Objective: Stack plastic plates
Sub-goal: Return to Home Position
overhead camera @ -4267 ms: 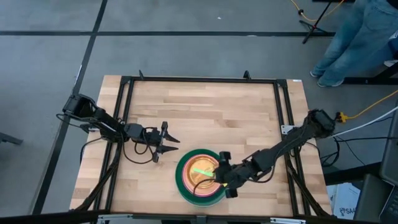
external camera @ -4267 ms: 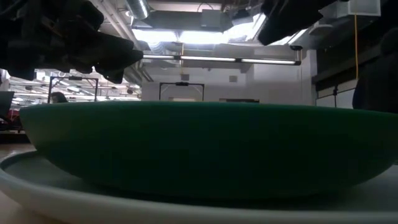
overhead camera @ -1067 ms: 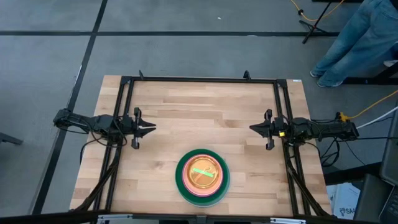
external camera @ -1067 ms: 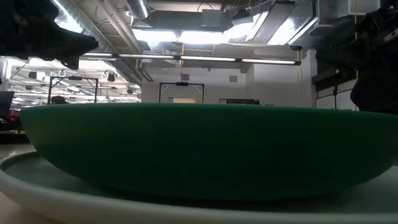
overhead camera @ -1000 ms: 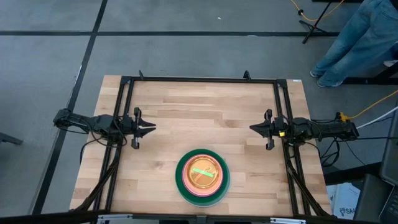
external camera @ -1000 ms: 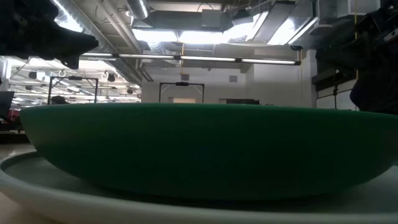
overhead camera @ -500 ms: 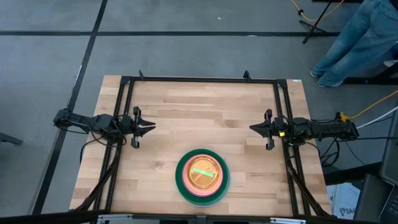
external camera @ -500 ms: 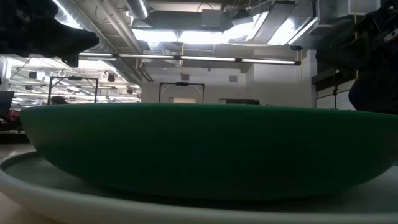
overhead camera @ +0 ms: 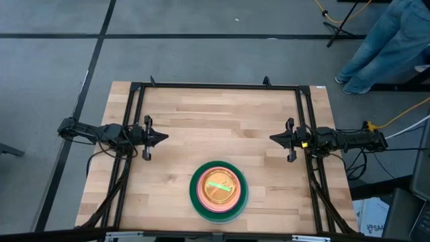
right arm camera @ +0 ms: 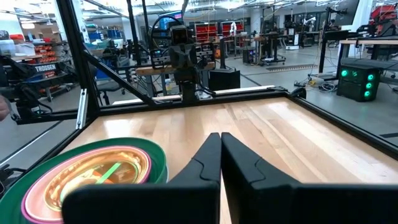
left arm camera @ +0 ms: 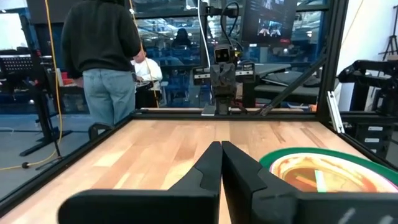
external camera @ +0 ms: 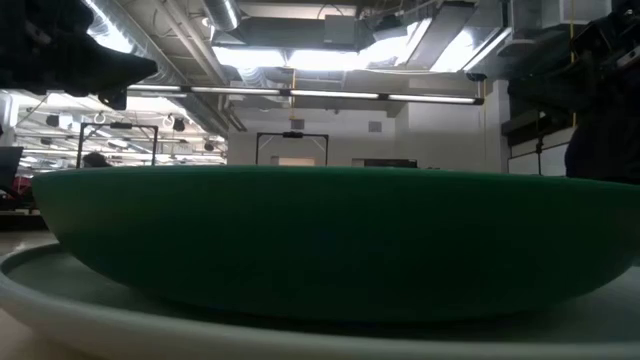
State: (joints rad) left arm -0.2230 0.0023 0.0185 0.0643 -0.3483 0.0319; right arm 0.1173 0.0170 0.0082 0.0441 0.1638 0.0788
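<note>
The plastic plates stand in one stack point(overhead camera: 218, 190) near the table's front edge, at its middle. A large light blue plate point(external camera: 60, 305) is at the bottom, a dark green plate point(external camera: 320, 235) on it, then pink and orange ones, with a small lime green strip point(overhead camera: 220, 185) on top. The stack also shows in the left wrist view point(left arm camera: 323, 171) and the right wrist view point(right arm camera: 93, 174). My left gripper point(overhead camera: 164, 137) is shut and empty at the table's left side. My right gripper point(overhead camera: 273, 138) is shut and empty at the right side. Both are far from the stack.
A black metal frame point(overhead camera: 215, 86) runs along the table's far, left and right sides. A person point(overhead camera: 386, 40) stands on the floor beyond the far right corner. Another person point(left arm camera: 106, 56) sits beyond the table in the left wrist view.
</note>
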